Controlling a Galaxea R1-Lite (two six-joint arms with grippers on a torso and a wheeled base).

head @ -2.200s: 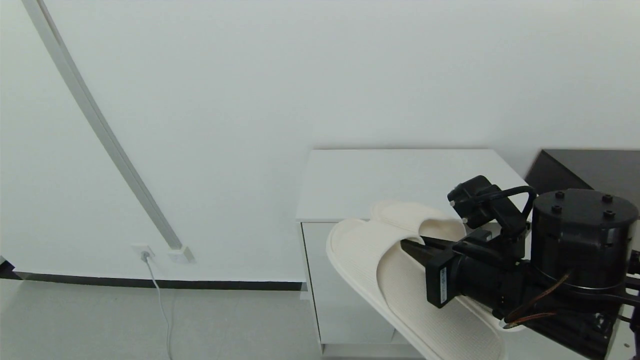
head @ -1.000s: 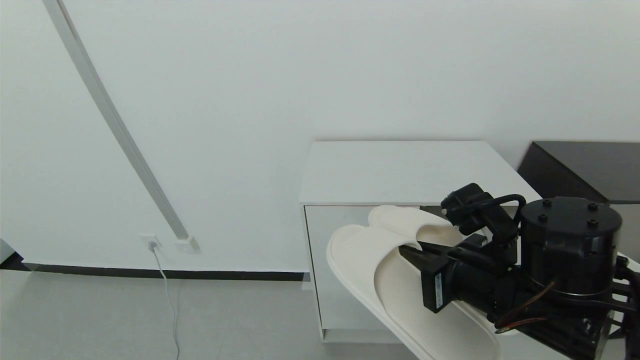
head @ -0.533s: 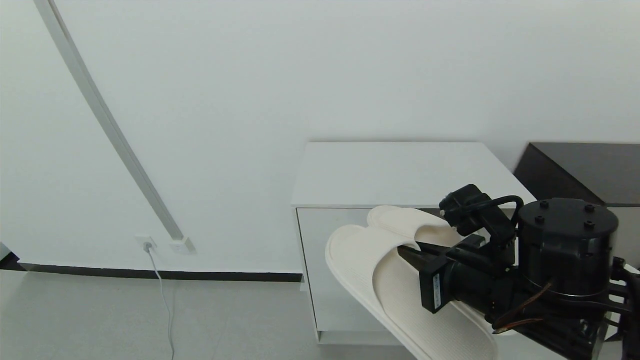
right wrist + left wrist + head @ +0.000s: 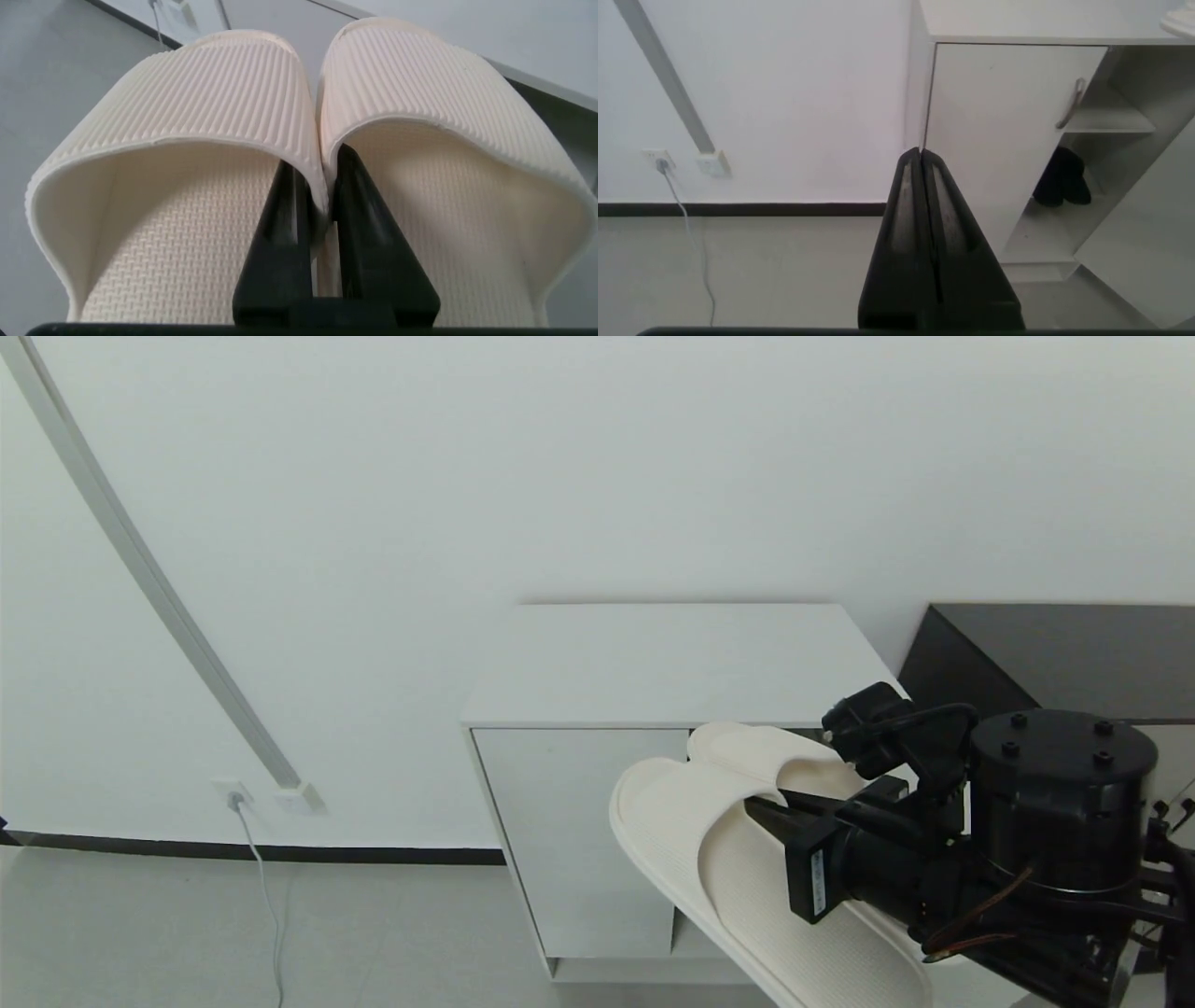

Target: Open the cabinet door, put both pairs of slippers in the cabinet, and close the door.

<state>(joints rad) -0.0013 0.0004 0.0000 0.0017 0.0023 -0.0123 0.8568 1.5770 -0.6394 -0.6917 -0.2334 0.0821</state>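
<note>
White cabinet [image 4: 653, 663] on the grey floor [image 4: 140, 933], backed against the wall. Left door [image 4: 579, 840] shut, the other side open. Inside, an upper shelf [image 4: 1106, 119]; beneath it, on the bottom board [image 4: 1046, 245], a dark pair of footwear [image 4: 1062, 177] toward the back. White cable [image 4: 266, 896] trailing down onto the floor.

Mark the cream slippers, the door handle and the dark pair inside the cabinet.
cream slippers [image 4: 201, 103]: right wrist view, ribbed upper.
door handle [image 4: 1071, 101]: left wrist view, mid-bar.
dark pair [image 4: 1062, 177]: left wrist view, its middle.
</note>
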